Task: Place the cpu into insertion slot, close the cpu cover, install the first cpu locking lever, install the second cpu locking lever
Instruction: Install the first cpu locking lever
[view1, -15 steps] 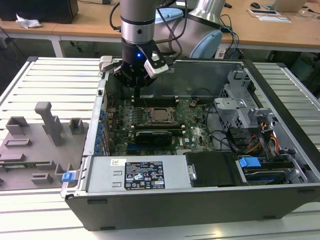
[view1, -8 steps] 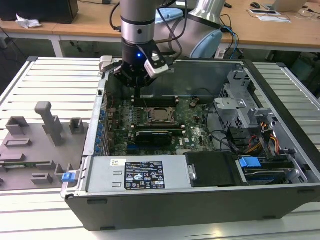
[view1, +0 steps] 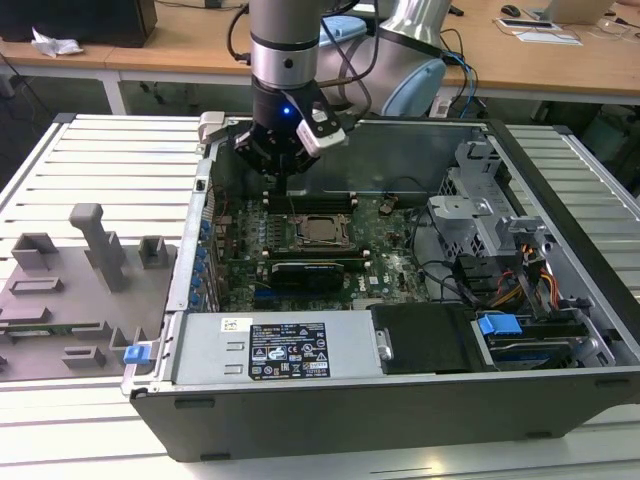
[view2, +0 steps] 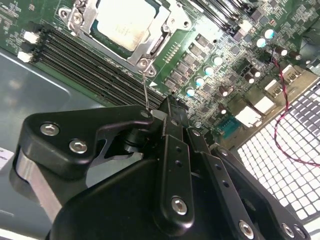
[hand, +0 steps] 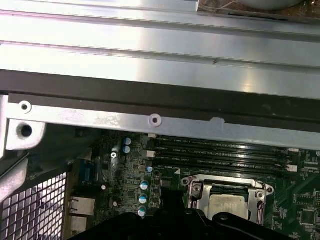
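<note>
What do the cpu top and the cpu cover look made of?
cpu: pale, matte silvery top with soft reflections, probably a plated metal lid.
cpu cover: thin, brighter silvery frame with stamped edges and screw heads at its corners, likely sheet steel. The exact alloy is not readable.

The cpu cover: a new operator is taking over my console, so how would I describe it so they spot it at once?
Start at the open computer case and find the green motherboard on its floor. Just below the gripper in the exterior view sits the cpu cover, a silvery frame closed around the pale square cpu. Unlike the long black memory slots beside it, it is square, bright metal with a window.
</note>
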